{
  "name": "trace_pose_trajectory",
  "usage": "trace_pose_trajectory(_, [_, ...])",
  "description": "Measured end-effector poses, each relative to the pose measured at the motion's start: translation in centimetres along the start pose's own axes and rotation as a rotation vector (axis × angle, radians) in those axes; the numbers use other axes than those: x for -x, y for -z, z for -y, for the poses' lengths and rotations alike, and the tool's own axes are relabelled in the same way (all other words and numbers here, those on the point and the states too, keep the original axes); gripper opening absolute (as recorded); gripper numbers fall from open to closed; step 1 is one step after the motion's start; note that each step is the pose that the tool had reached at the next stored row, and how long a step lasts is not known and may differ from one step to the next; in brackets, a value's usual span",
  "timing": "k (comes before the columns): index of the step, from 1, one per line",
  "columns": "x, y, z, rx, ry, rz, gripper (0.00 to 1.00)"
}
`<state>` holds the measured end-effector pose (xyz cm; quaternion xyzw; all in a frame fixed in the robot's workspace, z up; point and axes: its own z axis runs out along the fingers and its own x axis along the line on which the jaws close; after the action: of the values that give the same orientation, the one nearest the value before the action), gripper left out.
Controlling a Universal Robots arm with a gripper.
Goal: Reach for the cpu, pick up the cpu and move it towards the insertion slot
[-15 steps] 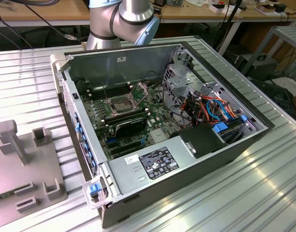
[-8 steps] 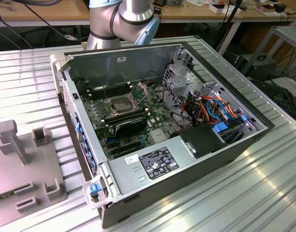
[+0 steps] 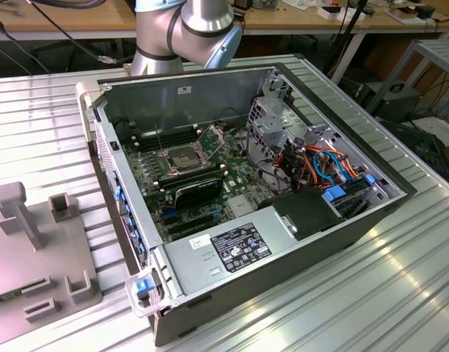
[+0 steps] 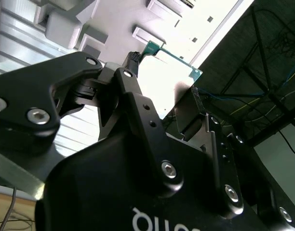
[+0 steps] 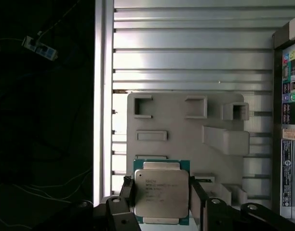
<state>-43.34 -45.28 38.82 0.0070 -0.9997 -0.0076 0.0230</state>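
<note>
The cpu (image 5: pixel 161 192), a square chip with a silver lid on a green board, sits between my gripper's (image 5: pixel 161 183) two black fingers (image 5: pixel 127 193), which press on its opposite sides. It hangs well above the grey fixture plate (image 5: pixel 186 125). In the second wrist view the cpu's green edge (image 4: pixel 172 56) shows between the fingertips of the gripper (image 4: pixel 165 74). In the exterior view the insertion slot (image 3: pixel 182 158) lies on the motherboard inside the open computer case (image 3: pixel 283 220), its thin metal plate (image 3: pixel 211 135) hinged up.
The silver arm joint (image 3: pixel 188 29) stands behind the case. The grey fixture plate (image 3: pixel 34 257) with raised blocks lies on the ribbed metal table (image 3: pixel 400 293) at the exterior view's left. Drive cages and coloured cables (image 3: pixel 320 165) fill the case's right side.
</note>
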Motion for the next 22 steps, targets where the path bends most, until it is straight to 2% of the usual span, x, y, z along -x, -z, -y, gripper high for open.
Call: trace_pose_trajectory(22, [2.44, 0.1, 0.03, 0.0001, 0.0, 0.0001, 0.55])
